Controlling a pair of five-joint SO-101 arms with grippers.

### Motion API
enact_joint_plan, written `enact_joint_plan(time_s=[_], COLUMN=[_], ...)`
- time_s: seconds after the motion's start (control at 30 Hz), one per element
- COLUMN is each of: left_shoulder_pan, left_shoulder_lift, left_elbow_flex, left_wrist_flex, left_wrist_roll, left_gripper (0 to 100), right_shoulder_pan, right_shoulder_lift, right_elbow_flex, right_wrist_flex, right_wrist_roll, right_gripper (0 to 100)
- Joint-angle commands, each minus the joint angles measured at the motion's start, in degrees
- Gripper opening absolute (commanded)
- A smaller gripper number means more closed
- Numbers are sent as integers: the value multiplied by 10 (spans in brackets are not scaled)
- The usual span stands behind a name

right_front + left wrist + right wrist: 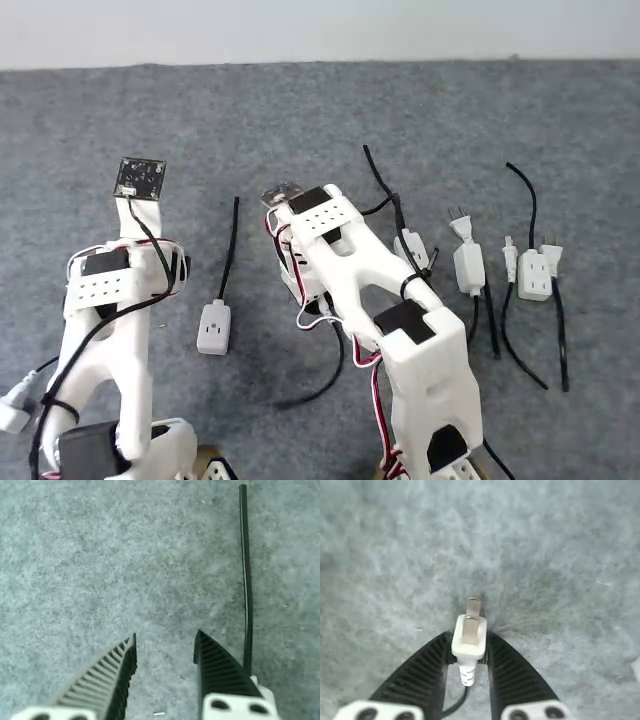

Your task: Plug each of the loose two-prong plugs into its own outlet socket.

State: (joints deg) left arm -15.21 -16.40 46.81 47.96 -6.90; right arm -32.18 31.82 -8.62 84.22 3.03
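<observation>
My right gripper (469, 640) is shut on a white two-prong plug (469, 635), prongs pointing away over the grey carpet, its black cord trailing back between the fingers. From above, that plug (281, 192) is hidden under the right arm. A white outlet socket (214, 327) lies between the two arms, its black cable (230, 250) running away from me. My left gripper (166, 636) hangs open over bare carpet, and the same cable (245, 570) and a corner of the socket (262, 690) lie just beside one finger.
To the right lie another white plug (467, 262) with its prongs up and a white socket (535, 275) with small plugs beside it, all on black cords. A white piece (413, 247) is half hidden by the right arm. Another white connector (14, 412) lies at the left edge.
</observation>
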Motion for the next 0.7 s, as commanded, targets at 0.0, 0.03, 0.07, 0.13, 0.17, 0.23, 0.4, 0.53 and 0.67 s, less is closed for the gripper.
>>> enact_joint_plan(time_s=[0.0,0.03,0.07,0.13,0.17,0.23,0.4,0.53,0.67], left_shoulder_pan=[17,22,31,48,57,75,120,168,208], left_shoulder_lift=[-26,-26,-26,-26,-26,-26,-37,-110,-218], left_elbow_flex=[-2,-6,-15,-39,-57,-97,-216,-277,-276], left_wrist_flex=[-28,-33,-33,-22,-12,15,93,134,139], left_wrist_roll=[-9,-9,-9,-8,-6,-5,-4,-6,-8], left_gripper=[192,192,192,192,192,192,192,192,192], right_shoulder_pan=[0,0,0,0,-1,-1,20,30,30], right_shoulder_lift=[-16,-22,-33,-58,-73,-102,-179,-254,-324], right_elbow_flex=[-89,-113,-142,-195,-221,-263,-289,-289,-279], right_wrist_flex=[58,75,94,130,146,175,186,186,188], right_wrist_roll=[46,56,63,75,80,93,105,148,152], right_gripper=[8,8,8,8,8,8,8,8,8])
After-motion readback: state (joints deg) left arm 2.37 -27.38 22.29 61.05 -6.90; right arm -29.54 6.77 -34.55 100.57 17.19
